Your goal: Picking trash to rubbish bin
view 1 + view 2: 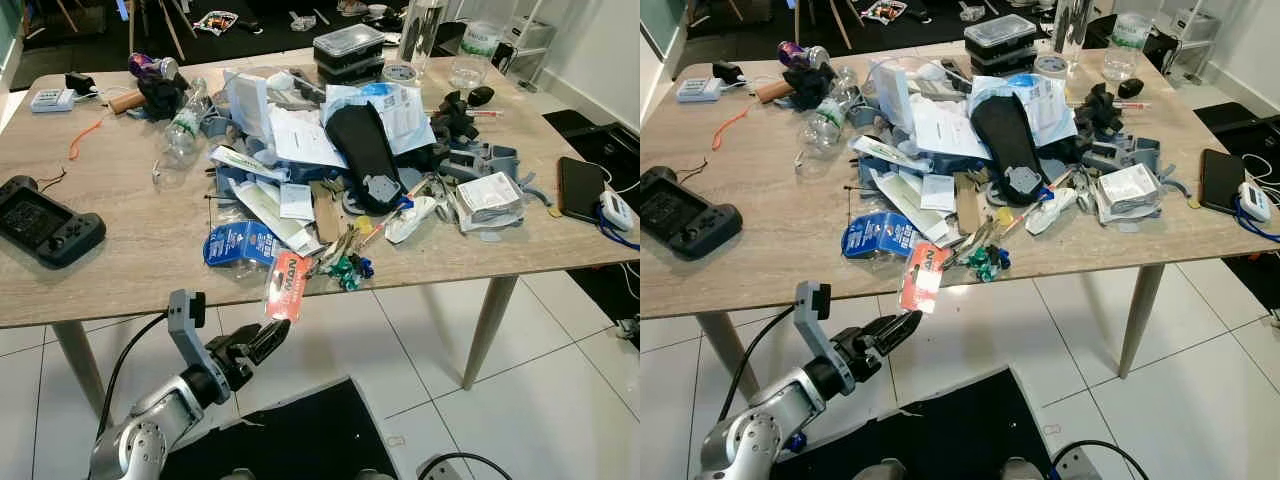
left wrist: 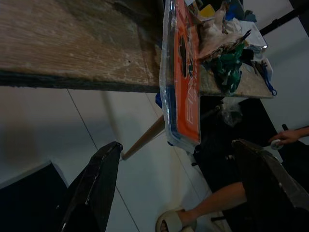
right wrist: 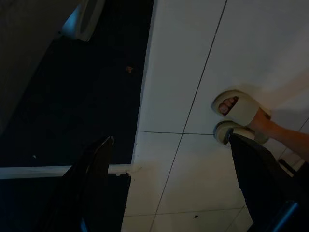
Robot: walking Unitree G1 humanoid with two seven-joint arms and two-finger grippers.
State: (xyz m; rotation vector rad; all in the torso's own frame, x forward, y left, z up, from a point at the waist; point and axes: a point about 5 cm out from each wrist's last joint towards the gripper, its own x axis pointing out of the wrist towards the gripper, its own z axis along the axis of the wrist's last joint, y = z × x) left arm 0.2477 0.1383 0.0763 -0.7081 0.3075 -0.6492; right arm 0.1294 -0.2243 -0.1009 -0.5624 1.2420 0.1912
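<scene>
An orange blister pack (image 1: 288, 287) hangs over the front edge of the wooden table (image 1: 120, 270). Below the table edge, my left gripper (image 1: 270, 338) is open, its fingertips just under and left of the pack. In the left wrist view the orange pack (image 2: 186, 87) sits ahead, between the spread fingers (image 2: 96, 183), untouched. Behind it a heap of trash (image 1: 330, 150) covers the table's middle: papers, wrappers, plastic bags, a blue wrapper (image 1: 237, 243) and a crushed bottle (image 1: 185, 125). My right gripper (image 3: 171, 139) hangs open over the floor.
A black game controller (image 1: 45, 228) lies at the table's left, a dark phone (image 1: 580, 187) at its right edge. A black mat (image 1: 300, 430) lies on the white tiles before me. A person's sandalled feet (image 3: 241, 113) stand close by.
</scene>
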